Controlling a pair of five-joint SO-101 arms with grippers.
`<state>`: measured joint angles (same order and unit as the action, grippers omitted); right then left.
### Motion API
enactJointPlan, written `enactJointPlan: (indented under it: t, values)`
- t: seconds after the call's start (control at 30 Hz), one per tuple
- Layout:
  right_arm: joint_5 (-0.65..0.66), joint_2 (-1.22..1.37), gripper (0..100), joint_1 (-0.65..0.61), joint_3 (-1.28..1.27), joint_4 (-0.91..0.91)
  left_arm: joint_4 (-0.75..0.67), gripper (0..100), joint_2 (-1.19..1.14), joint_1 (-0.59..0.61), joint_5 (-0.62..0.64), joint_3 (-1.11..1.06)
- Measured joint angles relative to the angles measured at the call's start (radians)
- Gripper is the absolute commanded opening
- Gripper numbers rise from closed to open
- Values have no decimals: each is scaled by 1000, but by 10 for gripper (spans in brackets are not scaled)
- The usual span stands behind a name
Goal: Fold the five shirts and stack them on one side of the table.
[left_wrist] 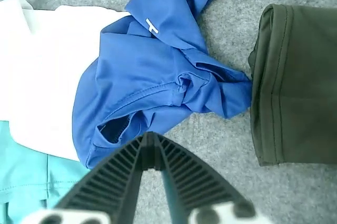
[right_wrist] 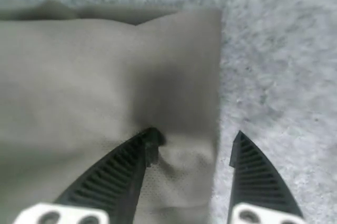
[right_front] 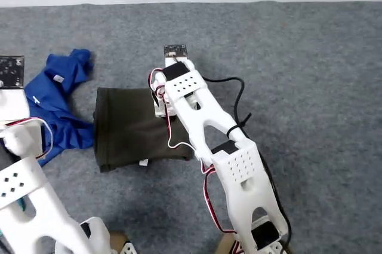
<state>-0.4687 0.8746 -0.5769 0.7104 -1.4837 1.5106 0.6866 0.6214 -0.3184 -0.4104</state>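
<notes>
A dark olive shirt [right_front: 131, 128] [left_wrist: 295, 81] [right_wrist: 95, 76] lies folded into a rectangle in the middle of the table. My right gripper [right_wrist: 192, 147] [right_front: 162, 106] is open and straddles its right edge, one finger on the cloth, the other over bare carpet. A crumpled blue shirt [right_front: 57, 98] [left_wrist: 152, 76] lies left of the olive one, touching its edge. My left gripper [left_wrist: 150, 139] is shut with nothing in it, hovering just short of the blue shirt. A white shirt [left_wrist: 37, 71] [right_front: 13, 104] and a teal shirt [left_wrist: 21, 182] lie partly under the blue one at the far left.
The table is covered in grey carpet [right_front: 316, 86], with wide free room on the right half. A small camera board [right_front: 175, 51] sits on the right gripper and another [right_front: 11, 72] on the left one. A black cable [right_front: 239, 107] trails off the right arm.
</notes>
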Motion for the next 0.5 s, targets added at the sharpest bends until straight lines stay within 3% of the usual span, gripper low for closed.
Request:
enactJointPlan:
  t: [0.2,0.43,0.5]
  values:
    - [0,20,226,-2,3,2,0,2,0,0,0,0]
    - [-3,49,18,-2,31,-5,0,2,0,0,0,0]
    - [-3,51,13,2,31,-5,0,2,0,0,0,0]
